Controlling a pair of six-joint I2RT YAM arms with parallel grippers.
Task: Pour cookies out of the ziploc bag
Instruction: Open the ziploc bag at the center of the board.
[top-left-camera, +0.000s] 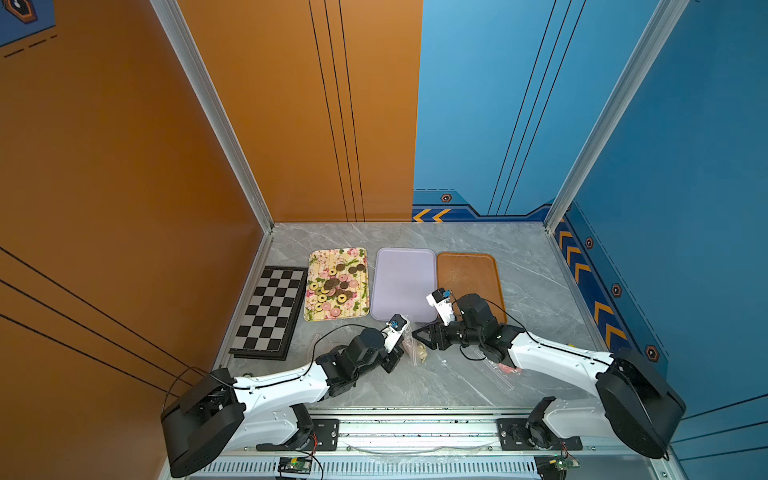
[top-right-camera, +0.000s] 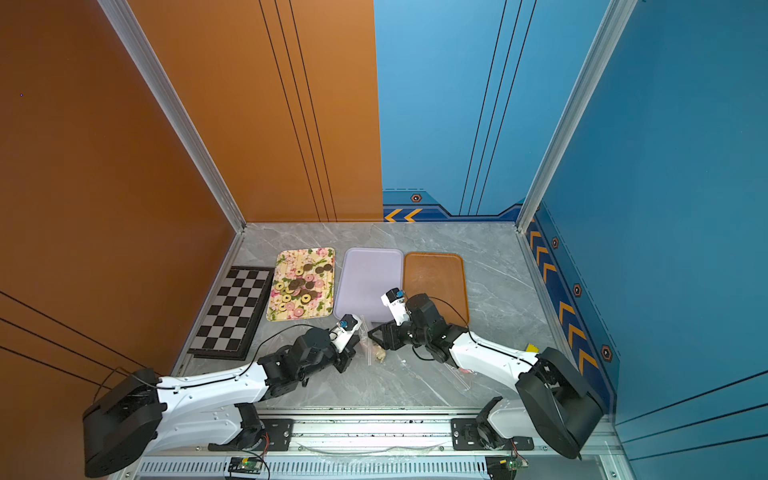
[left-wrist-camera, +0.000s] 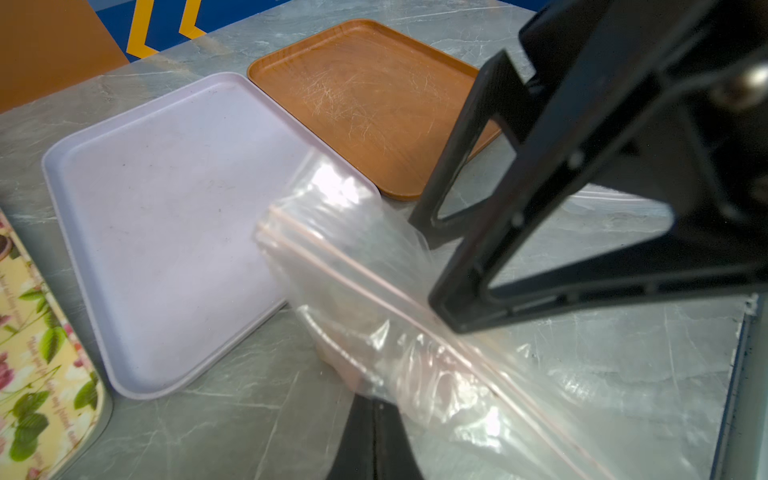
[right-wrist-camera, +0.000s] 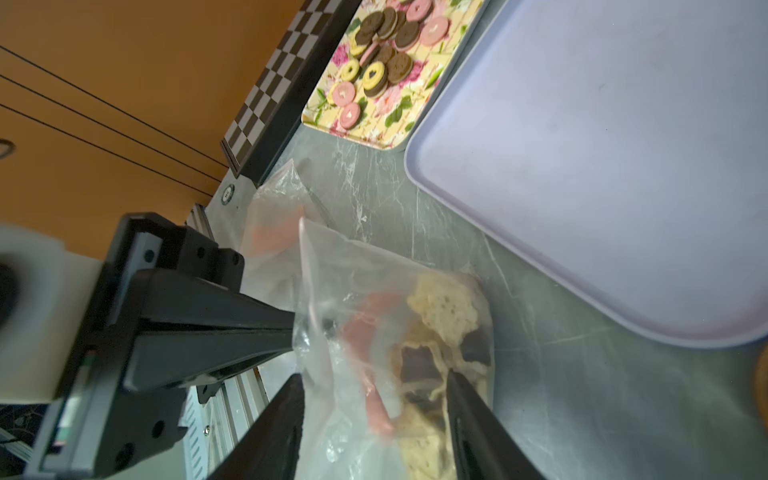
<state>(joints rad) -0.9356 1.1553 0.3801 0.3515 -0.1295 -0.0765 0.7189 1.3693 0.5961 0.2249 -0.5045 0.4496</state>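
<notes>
The step in hand looks like securing the ziploc bag (right-wrist-camera: 365, 270) before any pouring. It hangs over the bench (top-left-camera: 419, 390) between the two arms, just near of the lilac tray (right-wrist-camera: 582, 166). Cream-and-dark flower cookies (right-wrist-camera: 446, 307) and pink ones are inside it.

The left tool (right-wrist-camera: 296, 328) is fully closed, pinching a thin fold of plastic at the bag's edge. The right tool (right-wrist-camera: 374, 376) has its jaws well apart, one on each side of the bag's filled part, and does not appear to clamp anything.

The floral tray (top-left-camera: 320, 262) to the left already carries round cookies. The lilac tray is bare, so it is the likely target.

I cannot tell whether the zip strip is sealed or parted. The next move probably calls for the right tool to close on plastic only, not on the brittle cookies. If the strip is shut, the lips must then be pulled apart. After that the bag needs moving so its mouth tips over the lilac tray.
</notes>
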